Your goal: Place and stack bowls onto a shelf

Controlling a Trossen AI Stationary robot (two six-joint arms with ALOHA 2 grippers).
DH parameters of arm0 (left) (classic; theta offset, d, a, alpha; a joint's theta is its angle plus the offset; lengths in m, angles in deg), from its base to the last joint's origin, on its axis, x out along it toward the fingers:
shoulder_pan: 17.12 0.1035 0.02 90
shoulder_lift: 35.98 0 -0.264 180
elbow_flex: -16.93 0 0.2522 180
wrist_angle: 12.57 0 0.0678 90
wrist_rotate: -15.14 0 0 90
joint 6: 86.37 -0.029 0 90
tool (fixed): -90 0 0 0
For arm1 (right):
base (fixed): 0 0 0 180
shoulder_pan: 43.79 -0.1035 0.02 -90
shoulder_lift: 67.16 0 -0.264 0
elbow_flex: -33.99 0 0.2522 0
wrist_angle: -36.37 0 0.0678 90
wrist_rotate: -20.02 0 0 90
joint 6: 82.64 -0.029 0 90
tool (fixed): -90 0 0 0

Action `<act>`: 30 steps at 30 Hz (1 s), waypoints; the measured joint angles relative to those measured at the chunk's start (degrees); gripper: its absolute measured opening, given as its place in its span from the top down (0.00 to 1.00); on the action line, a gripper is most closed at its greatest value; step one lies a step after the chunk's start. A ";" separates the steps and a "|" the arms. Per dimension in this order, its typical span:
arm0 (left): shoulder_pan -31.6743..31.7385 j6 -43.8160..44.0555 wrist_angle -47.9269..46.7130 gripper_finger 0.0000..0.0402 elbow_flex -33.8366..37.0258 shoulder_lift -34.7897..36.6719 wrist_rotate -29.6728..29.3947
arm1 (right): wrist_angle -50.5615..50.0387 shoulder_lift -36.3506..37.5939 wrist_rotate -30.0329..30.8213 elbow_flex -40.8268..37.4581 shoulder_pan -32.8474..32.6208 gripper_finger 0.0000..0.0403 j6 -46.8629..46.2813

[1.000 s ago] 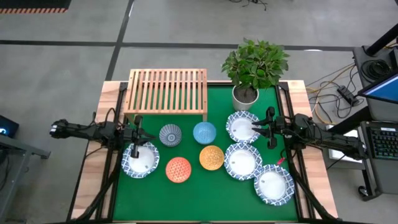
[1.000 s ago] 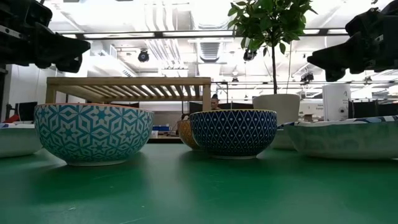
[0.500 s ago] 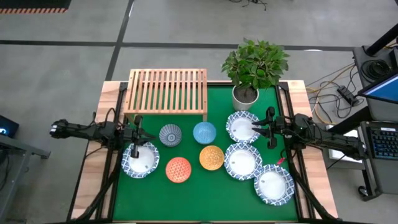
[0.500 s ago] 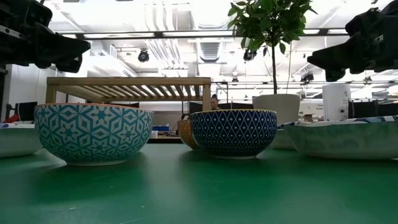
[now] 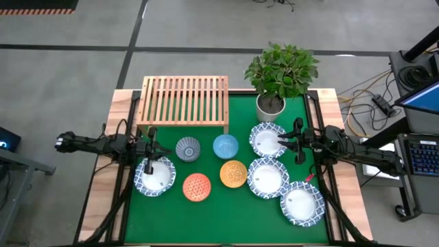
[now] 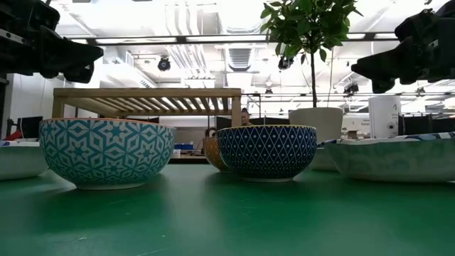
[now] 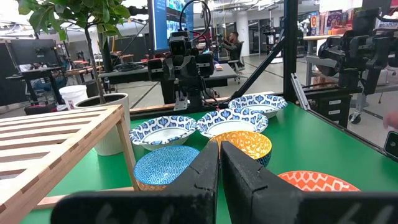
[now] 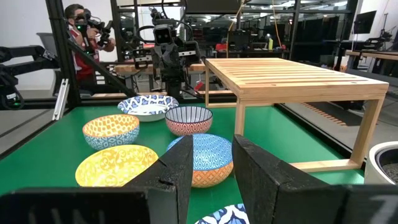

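Four wide white bowls with blue rims sit on the green table: one at the left (image 5: 155, 175) and three at the right (image 5: 267, 140), (image 5: 267, 177), (image 5: 302, 203). Between them stand the grey-blue (image 5: 188, 148), light blue (image 5: 226, 145), yellow-orange (image 5: 233, 173) and red-orange (image 5: 197, 186) small bowls. The wooden shelf (image 5: 184, 101) stands at the far edge with nothing on it. My left gripper (image 5: 152, 152) hovers, shut, over the far rim of the left wide bowl. My right gripper (image 5: 285, 142) hovers, open, above the farthest right wide bowl.
A potted plant in a white pot (image 5: 271, 106) stands at the far right, next to the shelf and just beyond the farthest wide bowl. Bare green mat (image 5: 226, 223) lies along the near edge. A person (image 8: 84, 37) stands in the room beyond the table's left side.
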 joint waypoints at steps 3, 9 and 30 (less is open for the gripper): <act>-0.02 0.00 -0.01 1.00 0.00 -0.01 0.02 | 0.00 0.00 0.00 -0.01 0.01 0.75 0.00; -0.01 0.00 -0.01 1.00 0.00 -0.01 0.01 | -0.01 -0.01 -0.02 0.01 0.00 0.75 -0.01; 0.00 17.70 25.02 1.00 -0.09 0.00 0.07 | 9.99 -0.68 -0.60 -0.08 -1.46 0.75 -22.76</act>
